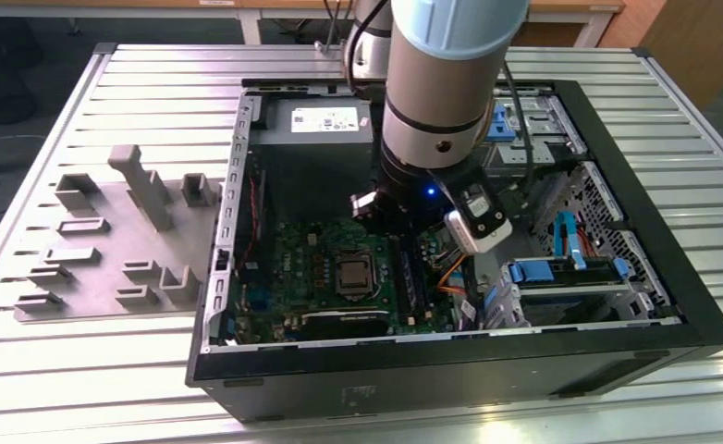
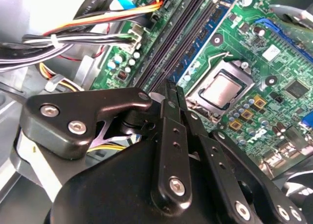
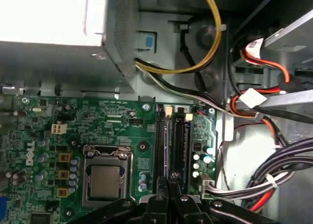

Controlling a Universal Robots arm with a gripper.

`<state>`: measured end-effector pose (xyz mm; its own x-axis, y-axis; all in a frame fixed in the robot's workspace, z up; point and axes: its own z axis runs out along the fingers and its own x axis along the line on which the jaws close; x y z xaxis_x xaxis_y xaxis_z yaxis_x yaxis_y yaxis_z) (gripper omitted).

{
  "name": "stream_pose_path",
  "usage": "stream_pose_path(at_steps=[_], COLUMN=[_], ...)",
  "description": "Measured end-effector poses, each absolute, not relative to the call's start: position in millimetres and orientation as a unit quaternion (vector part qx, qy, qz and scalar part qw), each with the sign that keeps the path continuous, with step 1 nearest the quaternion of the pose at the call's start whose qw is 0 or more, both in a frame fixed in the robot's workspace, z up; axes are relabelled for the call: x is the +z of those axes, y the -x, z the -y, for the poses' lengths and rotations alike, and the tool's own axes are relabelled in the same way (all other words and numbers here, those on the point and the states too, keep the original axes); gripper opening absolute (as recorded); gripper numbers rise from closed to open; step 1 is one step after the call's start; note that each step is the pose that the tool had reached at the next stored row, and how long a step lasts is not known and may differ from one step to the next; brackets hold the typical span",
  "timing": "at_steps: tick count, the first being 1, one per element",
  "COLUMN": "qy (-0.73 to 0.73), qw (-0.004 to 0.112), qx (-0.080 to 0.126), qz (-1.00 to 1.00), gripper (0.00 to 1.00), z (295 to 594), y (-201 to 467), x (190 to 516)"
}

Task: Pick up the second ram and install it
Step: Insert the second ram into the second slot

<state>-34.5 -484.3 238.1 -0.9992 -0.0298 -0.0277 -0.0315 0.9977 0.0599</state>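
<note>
My gripper (image 2: pixel 171 89) hangs low over the green motherboard (image 2: pixel 274 62) inside the open computer case (image 1: pixel 460 365). Its two black fingers are shut against each other with nothing visible between them. In both wrist views the fingertips sit at the near end of two long dark memory slots (image 3: pixel 169 136) beside the processor socket (image 3: pixel 105 180). Thin dark sticks stand edge-on in those slots (image 2: pixel 188 33). I cannot tell which one is the second ram. In the exterior view the arm (image 1: pixel 442 120) covers only the far end of those slots.
Bundles of orange, yellow and black cables (image 3: pixel 254 101) run close beside the slots. The power supply (image 1: pixel 318 125) fills the case's far end, and drive bays with blue clips (image 1: pixel 559 268) lie toward the exterior view's right. A grey parts fixture (image 1: pixel 103 240) lies on the slatted table outside the case.
</note>
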Motion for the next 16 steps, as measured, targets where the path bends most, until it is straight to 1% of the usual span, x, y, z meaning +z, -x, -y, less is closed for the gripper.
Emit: stream_pose_path(at_steps=[12,16], qy=[0.015,0.015], qw=[0.013,0.013], qx=[0.030,0.034], qz=[-0.999,-0.999], gripper=[0.12,0.12], z=[484.3,484.2], y=[35.4,35.4], x=[228.5,228.1])
